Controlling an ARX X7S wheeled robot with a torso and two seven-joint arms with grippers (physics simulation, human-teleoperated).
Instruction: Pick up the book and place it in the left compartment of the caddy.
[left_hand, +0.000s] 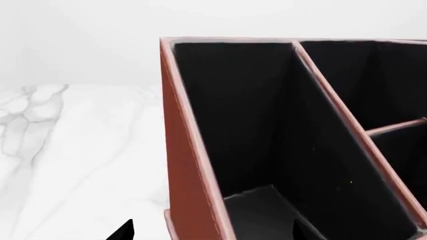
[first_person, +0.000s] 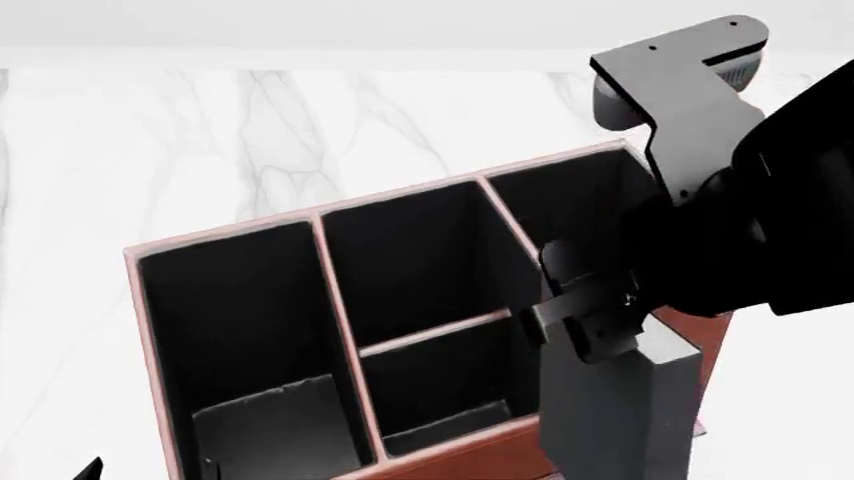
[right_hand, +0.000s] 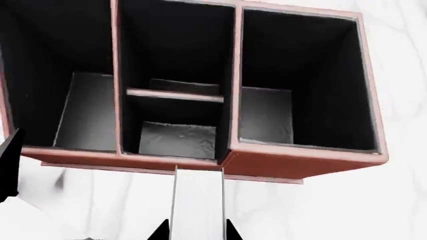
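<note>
The reddish-brown caddy with black lining stands on the table. Its left compartment is long, undivided and holds nothing. The book, a dark slab, hangs upright over the caddy's near right corner, in front of the taller section. My right gripper is shut on it. In the right wrist view the book's white page edge sits between the right gripper fingers, on the near side of the caddy and away from the left compartment. My left gripper is open, straddling the caddy's outer wall beside the left compartment.
The white marble table spreads behind and to the left of the caddy. The middle section has a crossbar. Two dark fingertips of the left gripper show at the bottom left of the head view.
</note>
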